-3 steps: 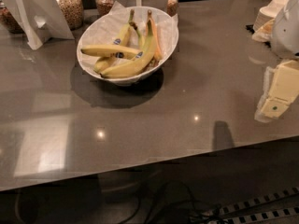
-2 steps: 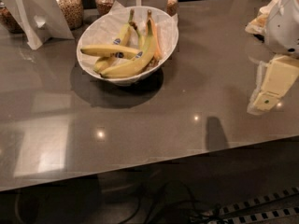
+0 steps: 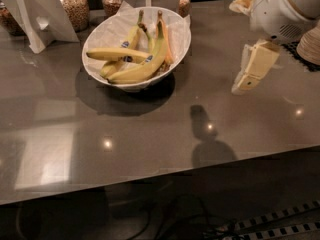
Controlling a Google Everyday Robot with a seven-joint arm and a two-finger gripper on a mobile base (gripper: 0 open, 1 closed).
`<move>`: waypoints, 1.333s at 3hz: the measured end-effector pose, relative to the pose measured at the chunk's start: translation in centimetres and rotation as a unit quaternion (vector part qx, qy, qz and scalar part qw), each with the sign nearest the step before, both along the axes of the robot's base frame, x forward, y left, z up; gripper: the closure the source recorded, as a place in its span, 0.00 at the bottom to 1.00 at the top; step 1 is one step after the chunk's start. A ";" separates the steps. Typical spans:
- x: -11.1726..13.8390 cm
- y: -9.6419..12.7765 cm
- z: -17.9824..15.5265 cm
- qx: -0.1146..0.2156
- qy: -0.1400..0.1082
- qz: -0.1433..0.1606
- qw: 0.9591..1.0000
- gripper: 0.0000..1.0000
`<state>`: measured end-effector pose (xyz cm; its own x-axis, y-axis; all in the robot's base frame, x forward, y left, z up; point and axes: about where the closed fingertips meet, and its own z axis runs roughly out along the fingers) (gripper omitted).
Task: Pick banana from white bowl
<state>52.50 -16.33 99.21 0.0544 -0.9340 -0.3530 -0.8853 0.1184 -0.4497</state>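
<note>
In the camera view the task is barely begun. The banana [image 3: 144, 70] lies in the white bowl [image 3: 179, 44], its long curve along the near side and its greenish stem pointing to the far rim, touching a straighter banana [image 3: 116, 55]. The gripper [image 3: 244, 83] hangs above the countertop [image 3: 150, 134] to the right of the bowl, well apart from it and holding nothing; its fingers are apart. The reach, grasp and lift all remain. The surface is dark, glossy and reflective. Jars [image 3: 74, 6] and a white card stand [image 3: 37, 14] sit behind the bowl, stacked tan bowls [image 3: 311, 44] at the right edge, and cables [image 3: 165, 219] on the floor below.
</note>
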 end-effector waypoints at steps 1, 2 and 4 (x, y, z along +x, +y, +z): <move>3.1 2.8 0.8 0.026 -0.030 0.042 0.998 0.00; 5.5 6.6 2.0 0.055 -0.047 0.089 0.993 0.00; 5.9 8.5 2.1 0.051 -0.056 0.127 0.989 0.00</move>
<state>58.39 -7.85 101.29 0.3263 -0.8454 -0.4229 -0.8372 -0.0507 -0.5446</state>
